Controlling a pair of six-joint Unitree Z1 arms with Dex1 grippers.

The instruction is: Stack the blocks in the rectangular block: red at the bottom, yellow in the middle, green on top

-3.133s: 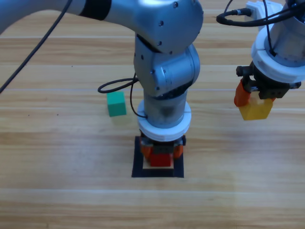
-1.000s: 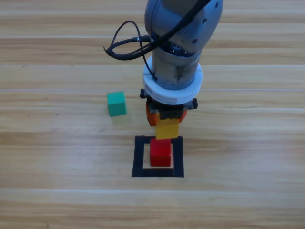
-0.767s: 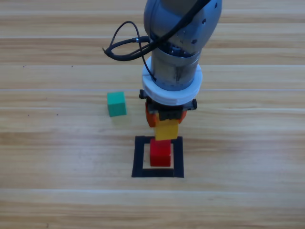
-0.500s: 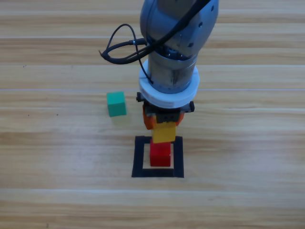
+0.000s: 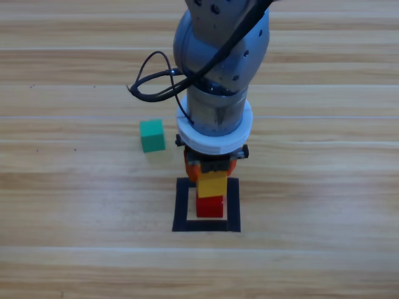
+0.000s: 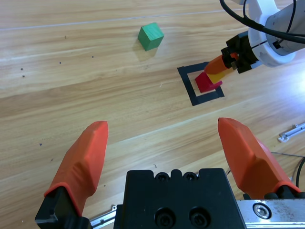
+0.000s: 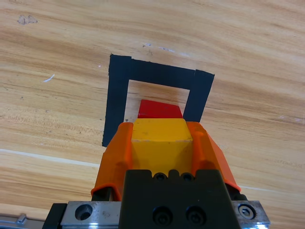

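Observation:
The red cube sits inside the black tape outline on the wood. My right gripper is shut on the yellow cube, which hangs over the red cube's far part; I cannot tell whether they touch. In the right wrist view the yellow cube fills the gap between the jaws, with the red cube and the outline just beyond. The teal-green cube lies alone to the left of the outline. My left gripper is open, out of the high view, and looks at the scene from afar.
A black cable loops off the right arm above the green cube. In the left wrist view the green cube and the outline lie far ahead, and a metal strip lies at the right edge.
The right arm has carried the yellow cube down and toward the outline, from beyond it to over the red cube. The left arm, which had set the red cube there, has left the high view.

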